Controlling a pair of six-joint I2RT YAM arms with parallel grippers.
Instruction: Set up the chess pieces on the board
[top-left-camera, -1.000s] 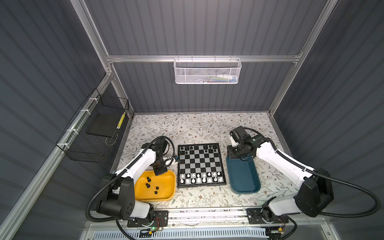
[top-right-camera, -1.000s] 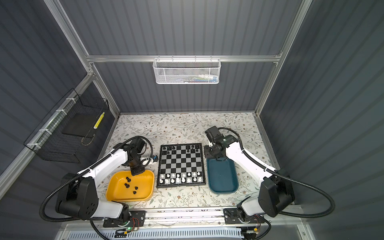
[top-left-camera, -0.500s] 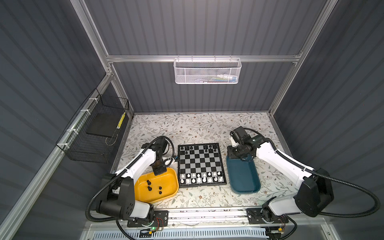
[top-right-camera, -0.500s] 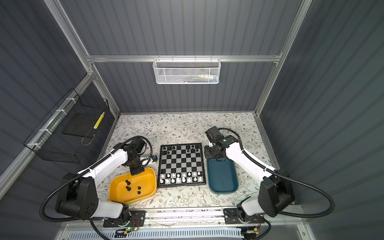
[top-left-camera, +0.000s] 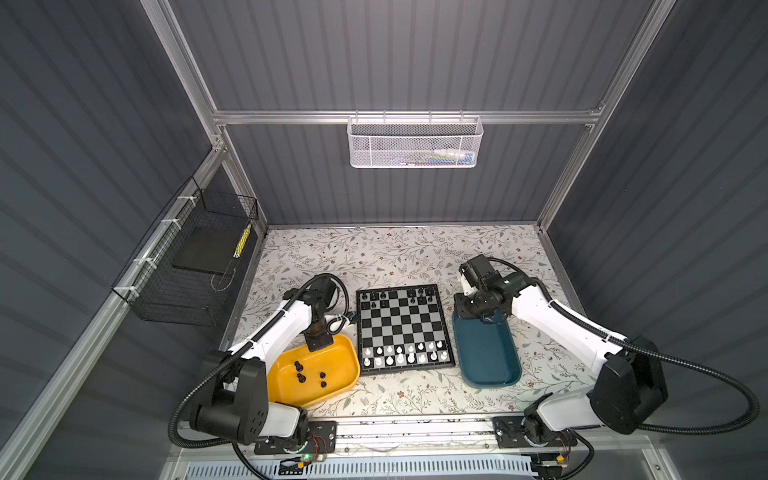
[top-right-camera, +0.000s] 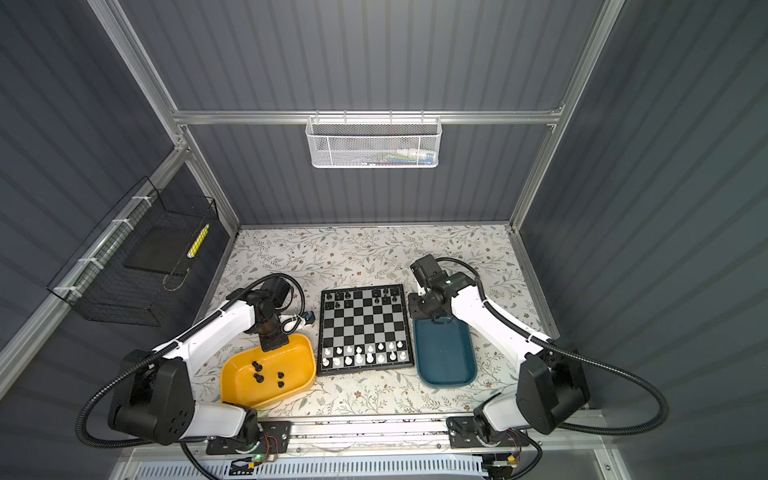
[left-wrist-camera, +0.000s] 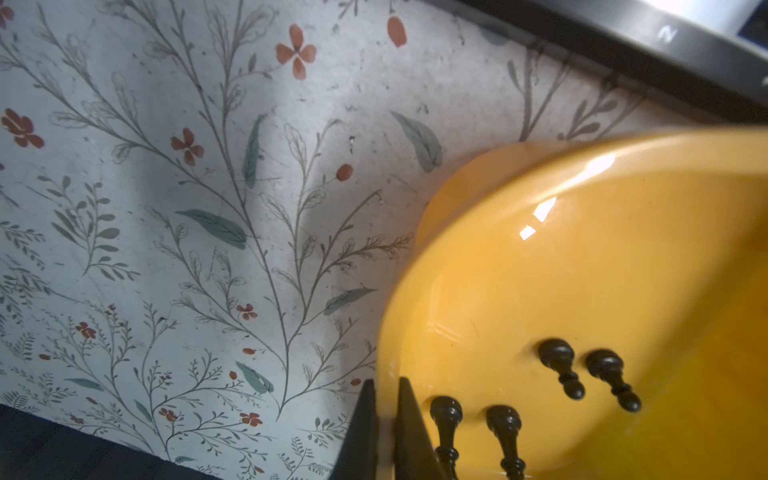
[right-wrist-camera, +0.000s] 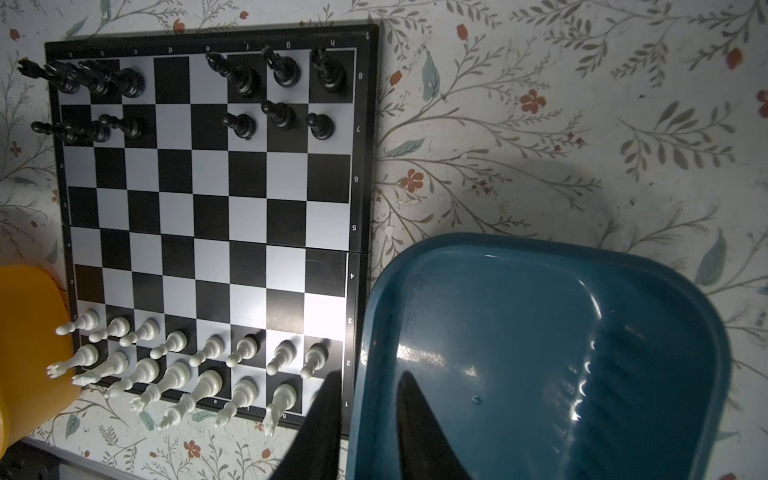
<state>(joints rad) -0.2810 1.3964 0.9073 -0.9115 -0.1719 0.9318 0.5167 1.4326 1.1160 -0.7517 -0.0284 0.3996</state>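
Since a sec ago the yellow tray (top-left-camera: 343, 359) has swung askew, one corner now toward the board (top-left-camera: 401, 328), and the left end effector (top-left-camera: 319, 341) has clamped onto its far rim. The right arm hasn't budged.

Top views: in both top views the board sits mid-surface (top-left-camera: 374, 257) btwn the two trays. White pieces (top-right-camera: 369, 357) fill the two near rows. Black pieces (top-left-camera: 420, 293) stand in the two far rows w/ a gap in the middle. Four more black ones sit in the yellow tray. The teal tray (top-left-camera: 486, 357) looks empty, w/ the right end effector (top-left-camera: 466, 311) at its far end.

Left wrist: you see the end effector (left-wrist-camera: 385, 382) pinched tight on the yellow rim, no gap. The four black pieces (left-wrist-camera: 557, 361) are just inside it. The tray looks flat on the table, though that's my read only.

Right wrist: the end effector (right-wrist-camera: 370, 374) straddles the teal rim at a narrow gap; can't tell if it's gripping. The two middle squares of each far row stand bare. One near corner is hidden behind a finger.

Step in hand, IMO: you're repositioning the yellow tray to get at the last black pieces. Next you'd let go, then pinch one piece by its head and stand it on a bare far square. They're tiny, so go slow.
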